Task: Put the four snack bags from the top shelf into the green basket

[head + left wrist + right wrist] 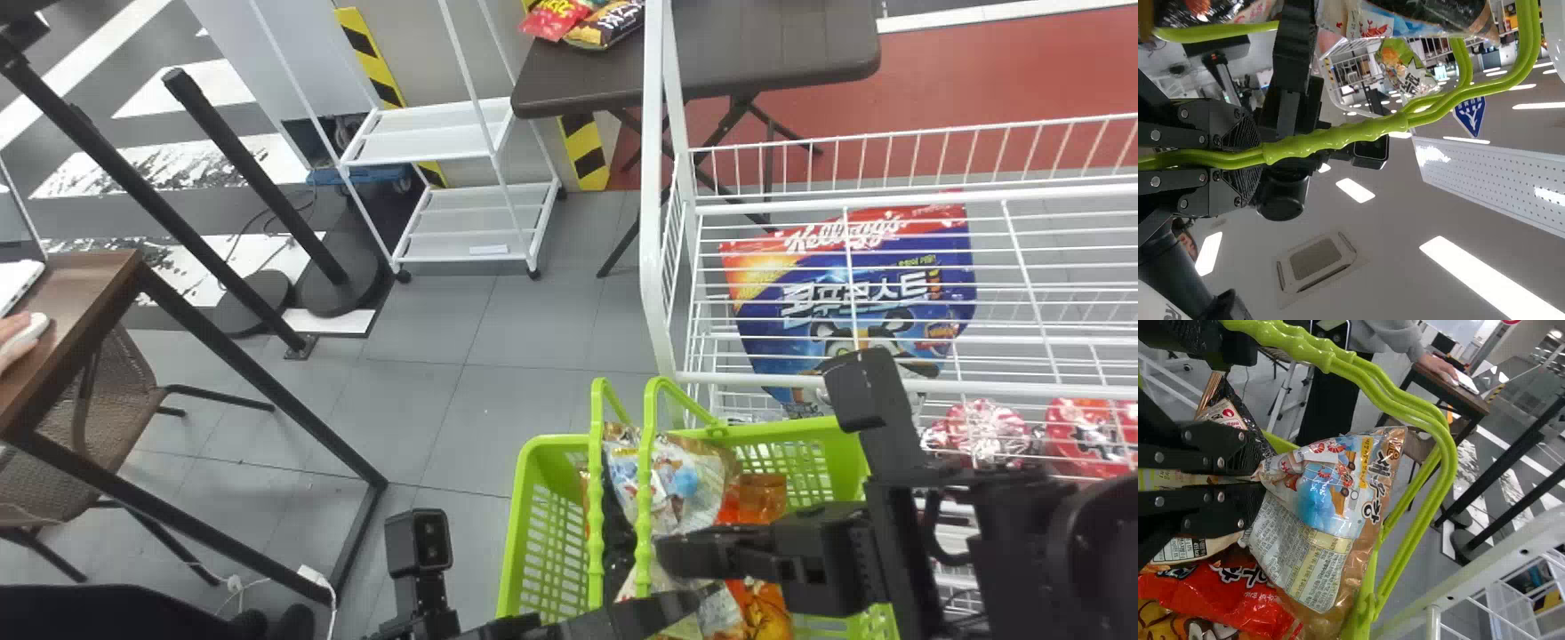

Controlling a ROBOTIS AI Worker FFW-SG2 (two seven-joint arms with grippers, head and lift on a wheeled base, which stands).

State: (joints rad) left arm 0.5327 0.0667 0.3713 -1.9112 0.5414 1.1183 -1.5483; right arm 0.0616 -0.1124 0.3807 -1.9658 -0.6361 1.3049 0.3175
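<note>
My left gripper (676, 606) is at the green basket's (547, 442) near side; in the left wrist view the left gripper (1248, 158) is shut on the paired green handles (1331, 139). Over the basket, my right gripper (674, 549) comes in from the right. In the right wrist view the right gripper (1258, 472) is shut on the gathered end of a blue-and-brown snack bag (1325, 487), which hangs spread out beside the handles. A red bag (1218, 590) lies close below it, and an orange bag (757, 500) rests inside the basket.
A white wire rack (655, 267) stands right beside the basket, with a large blue-and-red bag (867, 298) and round red-and-white packs (987, 431) in it. Behind are a white cart (427, 142) and a dark table (765, 53); a wooden desk (71, 329) stands left.
</note>
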